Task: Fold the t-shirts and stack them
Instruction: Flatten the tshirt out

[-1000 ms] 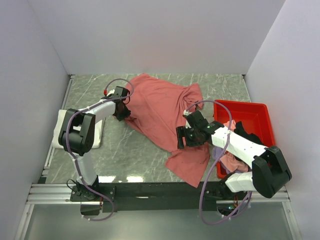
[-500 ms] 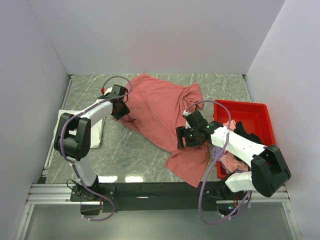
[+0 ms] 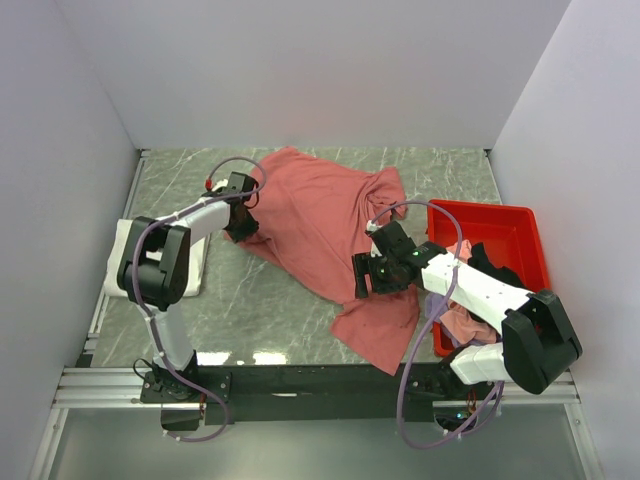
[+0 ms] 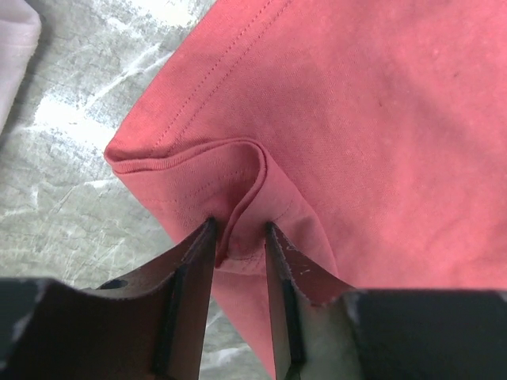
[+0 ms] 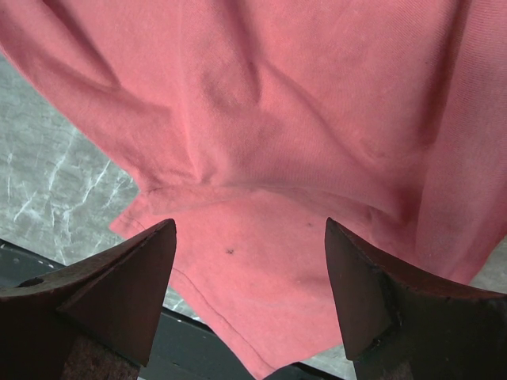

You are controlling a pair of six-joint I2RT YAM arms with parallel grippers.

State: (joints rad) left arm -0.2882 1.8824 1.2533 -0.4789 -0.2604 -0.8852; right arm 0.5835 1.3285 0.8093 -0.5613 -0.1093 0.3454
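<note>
One big dusty red t-shirt (image 3: 325,215) lies rumpled on the marble tabletop (image 3: 280,310), just left of the bright red plastic tray (image 3: 520,213), with its lower end trailing toward the near edge. The left gripper (image 4: 238,229) is at the shirt's edge farthest from the tray, partly open around a raised fold at the hem corner with cloth bunched up between the jaws. The right gripper (image 5: 249,229) hovers over the part of the shirt nearer the tray, jaws spread wide and holding nothing, just red fabric underneath. Inside the tray is a heap with a light pink tee (image 3: 462,322) and a black tee (image 3: 490,262), the pink spilling over the rim. Well away from the tray, beyond the left arm, a white tee (image 3: 118,252) lies flat.
</note>
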